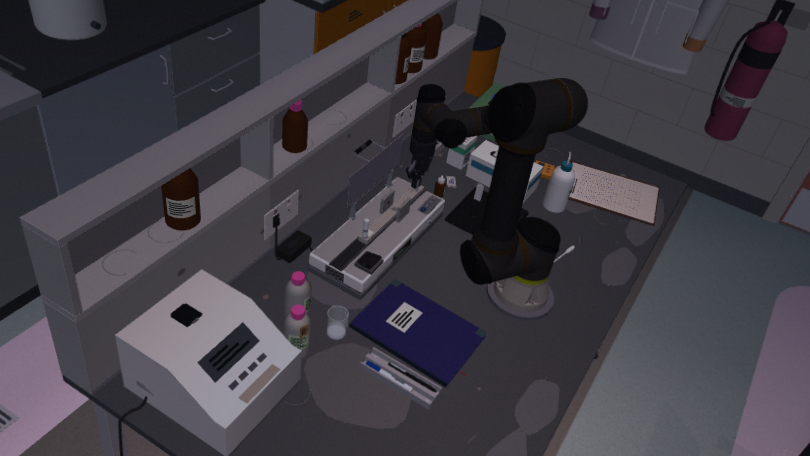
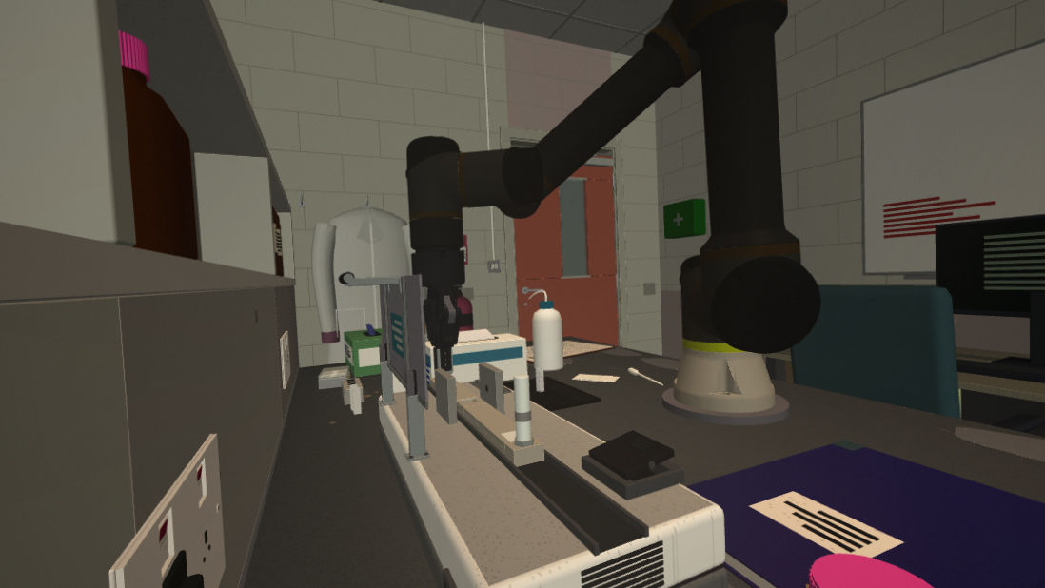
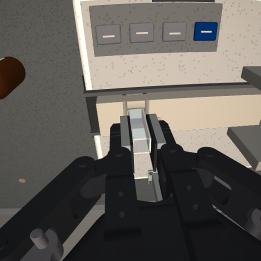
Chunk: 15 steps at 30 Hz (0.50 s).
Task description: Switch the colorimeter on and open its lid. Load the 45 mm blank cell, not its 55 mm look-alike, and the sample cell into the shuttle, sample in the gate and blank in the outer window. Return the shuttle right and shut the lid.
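Note:
A clear glass cell point(image 3: 139, 135) stands upright between my fingers, directly above a small square pocket point(image 3: 134, 102) in the beige shuttle point(image 3: 175, 112), which lies in the colorimeter's point(image 1: 378, 235) channel. The lid point(image 1: 374, 170) stands raised on its posts beside the channel. The shuttle's white knob point(image 2: 522, 419) rises toward the near end of the track point(image 2: 563, 497), and two grey upright plates point(image 2: 491, 386) flank the shuttle. A row of buttons point(image 3: 155, 33), one of them blue, sits on the panel beyond the pocket. My gripper point(image 3: 140, 130) point(image 1: 415, 180) point(image 2: 443, 361) is closed on the glass cell.
The raised lid and its posts point(image 2: 415, 409) stand close beside my fingers. A brown vial point(image 3: 8, 76) lies on the bench beside the instrument. A wash bottle point(image 1: 558, 187), boxes point(image 1: 482, 161), a blue notebook point(image 1: 419, 331) and a large white instrument point(image 1: 204, 357) share the bench.

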Each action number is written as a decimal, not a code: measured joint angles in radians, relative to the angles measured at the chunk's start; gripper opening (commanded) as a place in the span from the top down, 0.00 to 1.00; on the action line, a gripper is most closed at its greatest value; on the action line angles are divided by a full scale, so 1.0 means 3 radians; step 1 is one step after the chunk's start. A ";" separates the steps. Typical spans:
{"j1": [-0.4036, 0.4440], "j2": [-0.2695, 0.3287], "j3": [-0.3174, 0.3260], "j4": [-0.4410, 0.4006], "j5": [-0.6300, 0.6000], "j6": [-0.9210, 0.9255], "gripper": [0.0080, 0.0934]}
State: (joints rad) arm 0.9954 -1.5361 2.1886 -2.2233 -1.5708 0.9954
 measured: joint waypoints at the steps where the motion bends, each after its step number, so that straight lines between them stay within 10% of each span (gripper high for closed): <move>1: 0.0000 0.0000 0.0000 0.0000 0.0000 0.0000 1.00; 15: 0.0000 0.0000 0.0000 0.0000 0.0000 0.0000 0.85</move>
State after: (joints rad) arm 0.9954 -1.5361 2.1886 -2.2234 -1.5708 0.9954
